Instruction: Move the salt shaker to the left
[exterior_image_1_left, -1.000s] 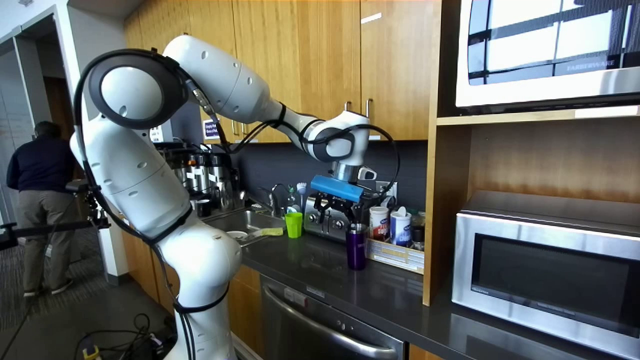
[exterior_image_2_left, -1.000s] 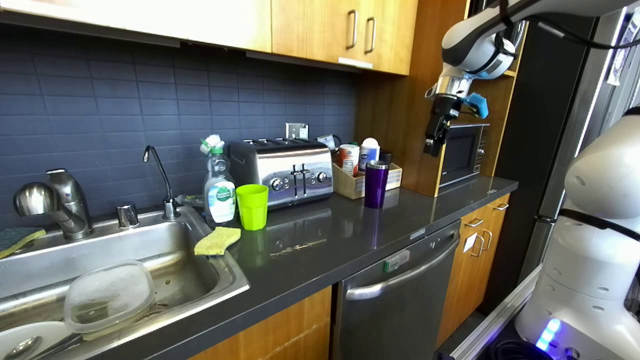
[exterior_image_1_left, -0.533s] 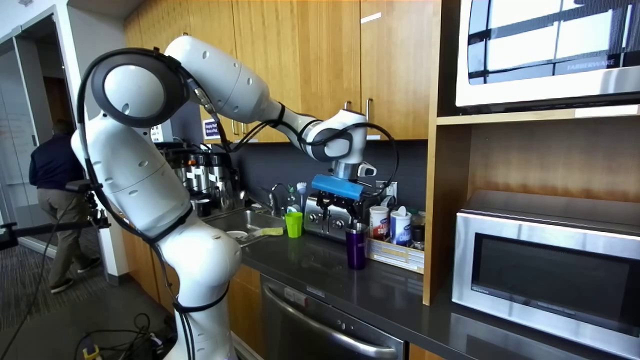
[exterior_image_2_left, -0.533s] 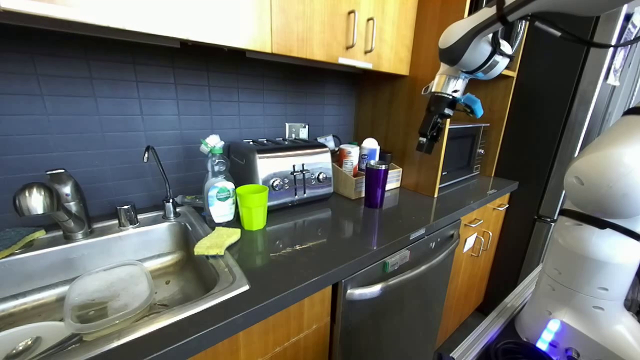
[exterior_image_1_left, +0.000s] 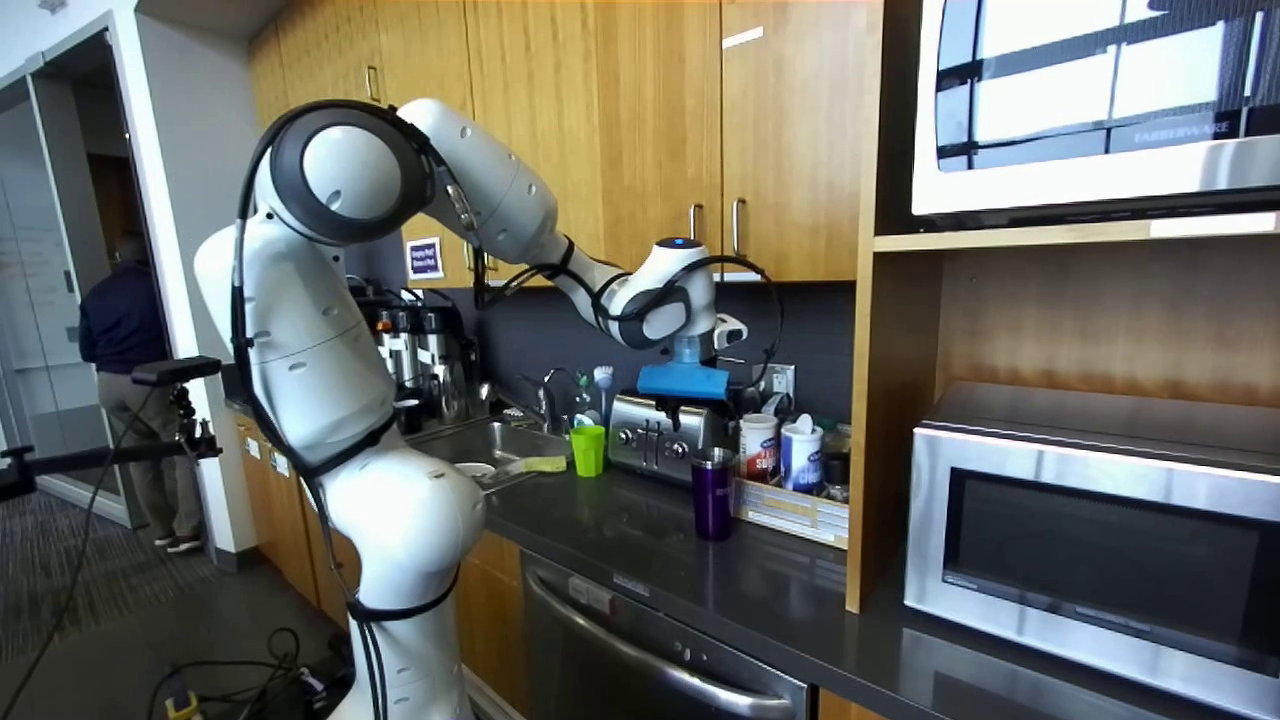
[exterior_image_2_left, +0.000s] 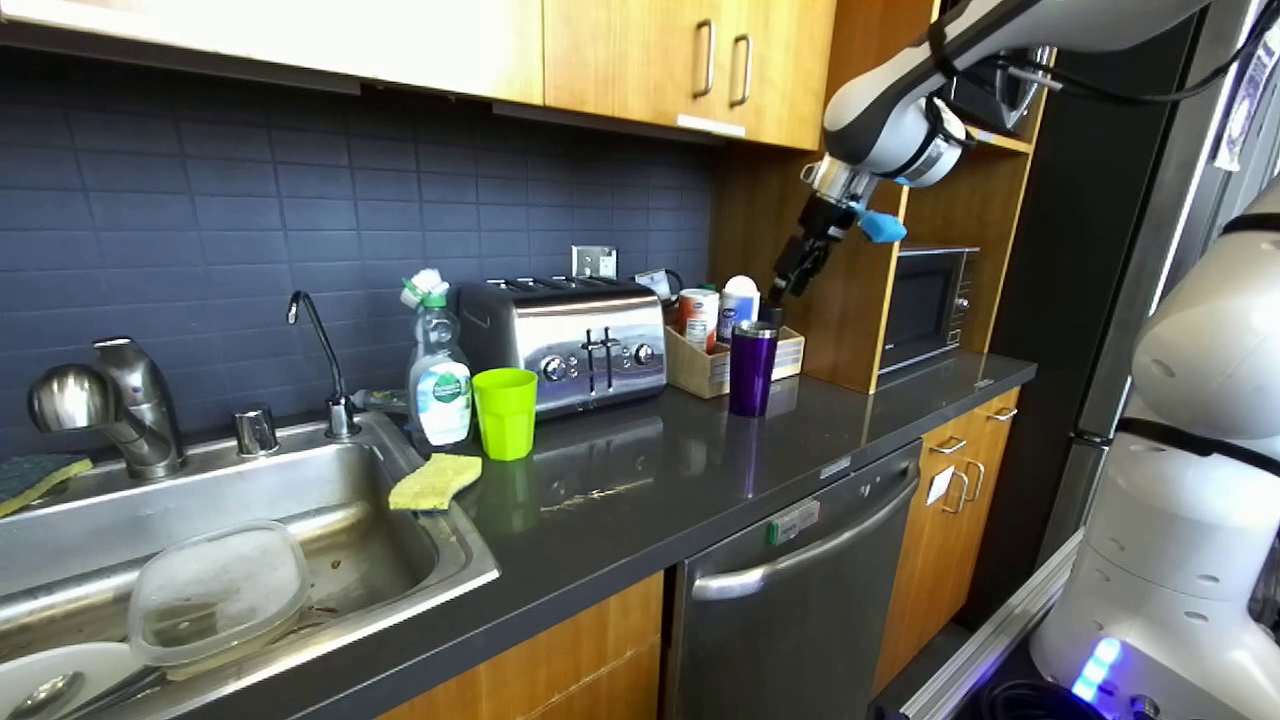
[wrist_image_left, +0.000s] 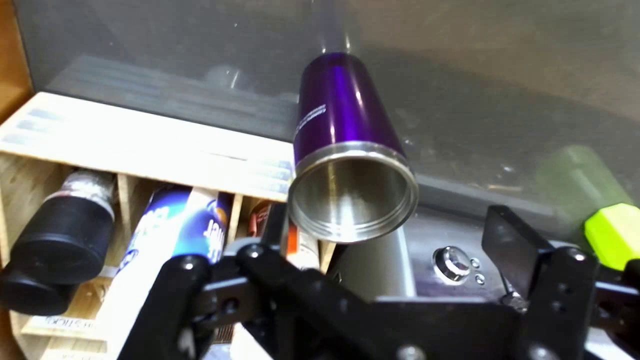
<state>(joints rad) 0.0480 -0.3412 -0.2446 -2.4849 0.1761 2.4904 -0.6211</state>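
Note:
No thing is clearly readable as a salt shaker. A wooden box (exterior_image_1_left: 790, 516) holds a red-and-white canister (exterior_image_1_left: 758, 447), a blue-and-white canister (exterior_image_1_left: 801, 460) and black-capped jars (wrist_image_left: 65, 237). A purple tumbler (exterior_image_2_left: 752, 372) stands upright on the counter in front of the box, its open steel rim facing the wrist camera (wrist_image_left: 345, 107). My gripper (wrist_image_left: 392, 222) is open and empty, fingers wide apart. In an exterior view the gripper (exterior_image_2_left: 787, 285) is just above and behind the tumbler's top, tilted. Its fingertips are mostly hidden in the exterior view with the blue cover (exterior_image_1_left: 684, 382).
A steel toaster (exterior_image_2_left: 590, 345) stands beside the box. A lime-green cup (exterior_image_2_left: 505, 415), a soap bottle (exterior_image_2_left: 440, 385) and a yellow sponge (exterior_image_2_left: 435, 482) are near the sink (exterior_image_2_left: 470, 560). A wooden side panel (exterior_image_1_left: 865, 400) and a microwave (exterior_image_1_left: 1090, 540) flank the box.
My gripper has moved level toward the wall, coming close above the tumbler and box, and is more tilted. The tumbler and canisters have not moved. A person in the background has walked.

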